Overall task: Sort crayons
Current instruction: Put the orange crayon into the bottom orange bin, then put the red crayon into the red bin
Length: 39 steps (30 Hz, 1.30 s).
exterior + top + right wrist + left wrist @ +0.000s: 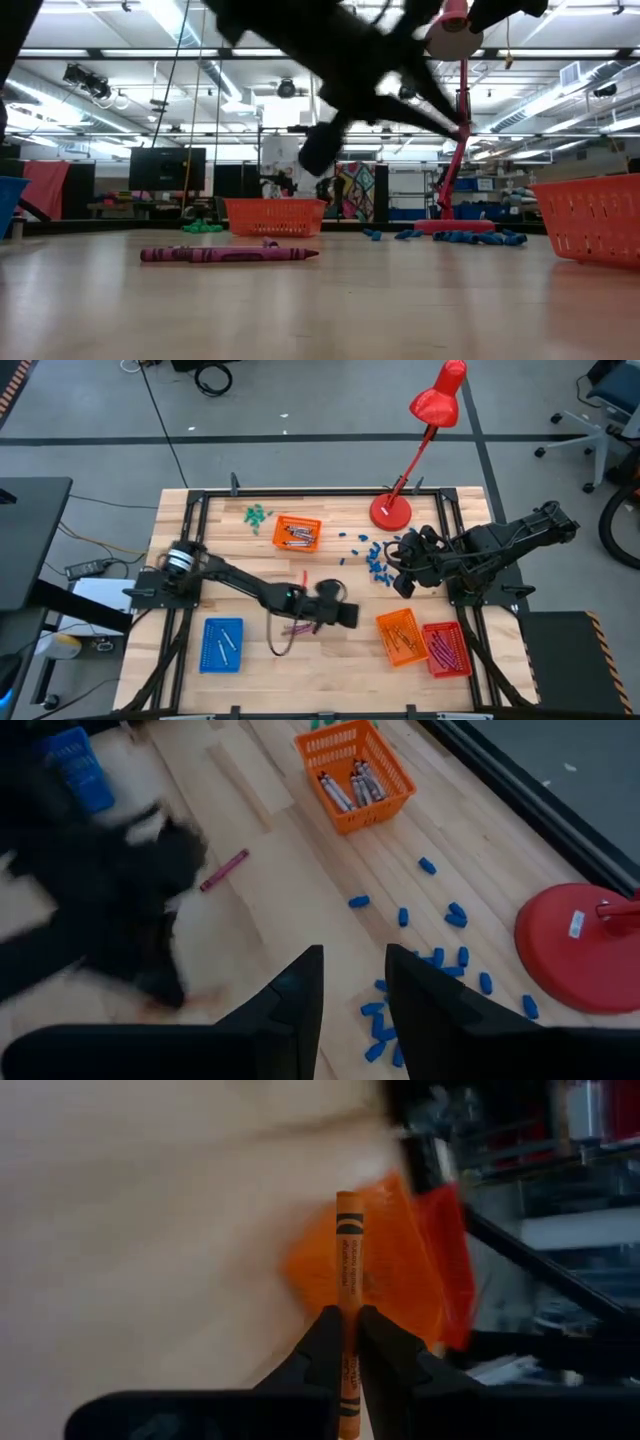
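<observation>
- Left gripper (350, 1330): closed on an orange crayon (348, 1255), pinched between the two dark fingers. The crayon runs lengthwise through the grip, its longer part projecting forward past the fingertips.
- Position of left gripper (345, 614): over the middle of the wooden table (250, 570), toward the near edge, arm stretched from the left side. In the low view it hangs clear above the table surface.
- Ahead of the held crayon in the left wrist view: an orange tray (400, 1270) with a red tray (450, 1260) just beside it. In the high view these sit side by side at the near right of the table, orange (400, 636) and red (446, 648), each holding crayons.
- Loose magenta crayons (228, 254) lie flat on the table, side by side in a small bunch; in the high view they sit just beside the left gripper (300, 628). One red crayon (224, 870) lies apart, nearer the middle.
- Far orange basket (297, 533): holds several grey-white crayons (350, 786).
- Blue tray (222, 644): near left of the table, with a few pale crayons inside.
- Right gripper (355, 990): fingers parted, holding nothing, poised above scattered blue pieces (440, 960) near the red lamp base (390, 511).
- Green pieces (258, 515) lie at the far side, beside the far orange basket.
</observation>
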Each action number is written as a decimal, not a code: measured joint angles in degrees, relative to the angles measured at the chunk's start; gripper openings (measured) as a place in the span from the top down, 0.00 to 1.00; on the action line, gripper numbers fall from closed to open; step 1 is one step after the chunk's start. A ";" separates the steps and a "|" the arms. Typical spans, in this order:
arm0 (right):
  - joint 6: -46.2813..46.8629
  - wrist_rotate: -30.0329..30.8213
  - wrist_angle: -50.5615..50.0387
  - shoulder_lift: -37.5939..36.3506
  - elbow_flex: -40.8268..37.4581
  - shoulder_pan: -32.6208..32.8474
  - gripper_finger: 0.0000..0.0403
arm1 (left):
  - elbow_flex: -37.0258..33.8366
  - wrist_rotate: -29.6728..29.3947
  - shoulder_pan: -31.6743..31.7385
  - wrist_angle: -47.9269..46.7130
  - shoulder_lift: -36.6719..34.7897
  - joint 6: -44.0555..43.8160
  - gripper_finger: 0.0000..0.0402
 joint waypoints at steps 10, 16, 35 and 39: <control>0.00 0.07 0.26 -0.04 0.00 -0.25 0.72 | 23.33 -0.14 -1.34 -2.98 15.79 -0.28 0.93; -0.05 0.03 0.46 -0.01 0.00 -0.25 0.72 | 32.12 -0.34 -1.06 -2.96 22.42 -2.92 0.93; 1.47 -0.85 0.79 -0.04 0.00 -0.25 0.72 | 35.75 -0.85 -0.88 -14.07 21.30 3.36 0.56; 1.55 -0.83 0.85 -0.04 0.00 -0.25 0.72 | 35.73 -7.89 -1.82 -33.42 16.04 6.50 0.60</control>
